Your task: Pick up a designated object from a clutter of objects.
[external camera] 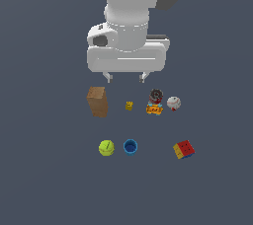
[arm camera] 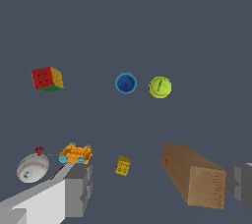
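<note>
We see the gripper (external camera: pixel 125 76) hanging above the far row of the clutter, its two fingers spread wide apart with nothing between them — the tips sit over the gap between the box (external camera: pixel 98 101) and the can (external camera: pixel 155 101). In the wrist view one finger (arm camera: pixel 78 188) shows near the can (arm camera: pixel 76 154) and the other at the frame's edge, beyond the box (arm camera: pixel 195 175).

The tennis ball (external camera: pixel 106 147) lies in the near row, on the exterior view's left, just beside the blue cup (external camera: pixel 130 147) but not touching it. It is well apart from the gripper. In the wrist view we find the ball (arm camera: pixel 160 87) and cup (arm camera: pixel 126 83) side by side too.

The far row holds the box, a tiny yellow piece (external camera: pixel 129 105), the can and the baseball (external camera: pixel 173 102) — can and baseball close together. The puzzle cube (external camera: pixel 184 149) sits alone on the exterior view's right of the near row.
</note>
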Robot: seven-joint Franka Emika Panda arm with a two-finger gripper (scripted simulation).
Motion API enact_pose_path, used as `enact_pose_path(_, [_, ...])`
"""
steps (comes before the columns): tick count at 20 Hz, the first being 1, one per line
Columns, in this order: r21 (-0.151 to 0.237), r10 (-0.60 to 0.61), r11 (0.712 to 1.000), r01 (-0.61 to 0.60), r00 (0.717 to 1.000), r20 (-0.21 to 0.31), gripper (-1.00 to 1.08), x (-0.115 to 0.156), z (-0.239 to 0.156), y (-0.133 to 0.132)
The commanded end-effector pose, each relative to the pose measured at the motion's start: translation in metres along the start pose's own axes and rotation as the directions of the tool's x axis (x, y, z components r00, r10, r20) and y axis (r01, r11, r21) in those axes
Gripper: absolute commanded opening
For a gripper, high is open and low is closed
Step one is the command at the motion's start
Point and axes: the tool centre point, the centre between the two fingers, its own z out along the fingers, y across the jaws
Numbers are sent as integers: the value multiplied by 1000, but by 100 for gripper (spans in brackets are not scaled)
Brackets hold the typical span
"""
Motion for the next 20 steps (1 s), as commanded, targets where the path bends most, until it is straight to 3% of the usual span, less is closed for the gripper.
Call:
enact_pose_path(1, [0, 0, 1000, 0, 1000, 0, 100, 0, 0, 0])
enact_pose_path(9, [23, 22, 1000, -22, 1000, 10, 100, 3, 5, 2])
enact_pose_path(20, [23, 26, 999, -26, 1000, 14, 100, 10, 15, 6])
